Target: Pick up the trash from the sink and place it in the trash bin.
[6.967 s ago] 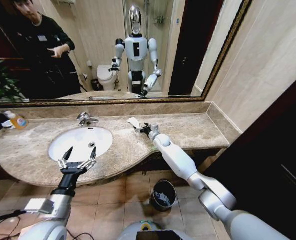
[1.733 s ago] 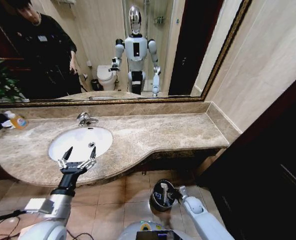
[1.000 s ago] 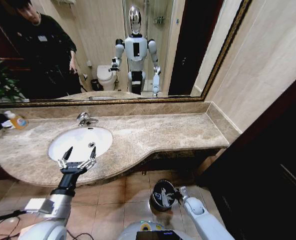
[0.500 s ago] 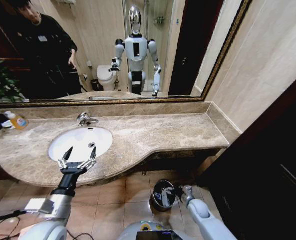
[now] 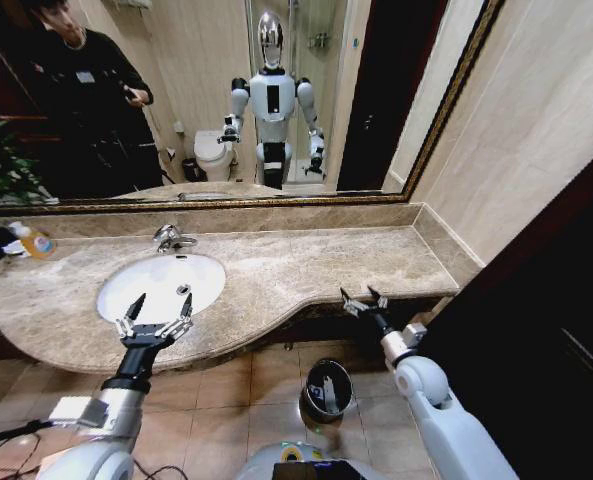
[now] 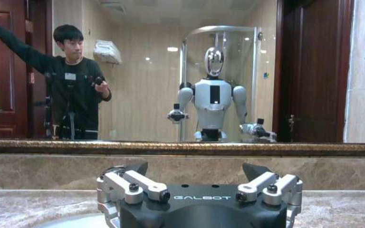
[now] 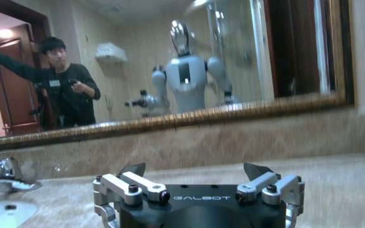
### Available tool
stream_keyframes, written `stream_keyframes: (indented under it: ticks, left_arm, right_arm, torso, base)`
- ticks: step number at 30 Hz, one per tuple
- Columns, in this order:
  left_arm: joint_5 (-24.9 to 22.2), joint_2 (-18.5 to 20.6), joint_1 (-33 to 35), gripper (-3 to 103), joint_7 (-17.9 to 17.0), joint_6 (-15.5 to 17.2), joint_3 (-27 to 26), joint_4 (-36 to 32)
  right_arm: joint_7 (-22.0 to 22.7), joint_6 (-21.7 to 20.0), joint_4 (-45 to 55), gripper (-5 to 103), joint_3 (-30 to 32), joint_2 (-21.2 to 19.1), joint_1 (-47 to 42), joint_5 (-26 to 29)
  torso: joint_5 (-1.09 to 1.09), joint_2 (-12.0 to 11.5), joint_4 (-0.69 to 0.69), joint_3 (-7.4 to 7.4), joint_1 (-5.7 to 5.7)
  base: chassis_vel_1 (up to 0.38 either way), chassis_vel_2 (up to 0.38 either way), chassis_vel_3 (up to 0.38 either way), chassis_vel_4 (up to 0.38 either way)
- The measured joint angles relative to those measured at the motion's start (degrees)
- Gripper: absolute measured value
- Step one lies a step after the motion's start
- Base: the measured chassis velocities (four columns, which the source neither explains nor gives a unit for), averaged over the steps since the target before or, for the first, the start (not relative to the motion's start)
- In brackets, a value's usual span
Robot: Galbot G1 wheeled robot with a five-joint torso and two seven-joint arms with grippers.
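My right hand was up at the front edge of the marble table, to the right of the sink, with its fingers spread wide and nothing between them. From my right wrist, the two finger tips stood well apart against the table and the mirror behind it, and the chrome tap and a bit of the white basin showed off to one side.

My left hand hung over the near rim of the sink, fingers also splayed open and empty. From my left wrist the same open tips pointed toward the backsplash and mirror.

The trash bin stood on the tiled floor below the table's edge, under and a little to the left of my right hand, with a pale piece of trash lying inside it. The sink's basin looked bare white apart from its drain. An orange-labelled soap bottle stood at the table's far left.
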Motion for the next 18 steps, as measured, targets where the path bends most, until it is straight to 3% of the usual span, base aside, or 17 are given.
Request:
stream_keyframes:
  ticks: [9,18]
  left_arm:
    - [0.0,0.0,0.0,100,0.0,0.0,0.0,0.0]
    - [0.0,0.0,0.0,100,0.0,0.0,0.0,0.0]
  right_arm:
    - [-4.4,2.7,6.8,100,5.4,1.9,-8.0,-1.8]
    - [-4.2,2.6,9.5,100,11.2,2.8,-17.4,-1.7]
  torso:
    - [0.01,0.0,-0.01,0.00,0.00]
    - [0.00,0.0,-0.01,0.00,0.00]
  base:
    - [0.000,0.000,0.000,0.000]
    - [0.000,0.000,0.000,0.000]
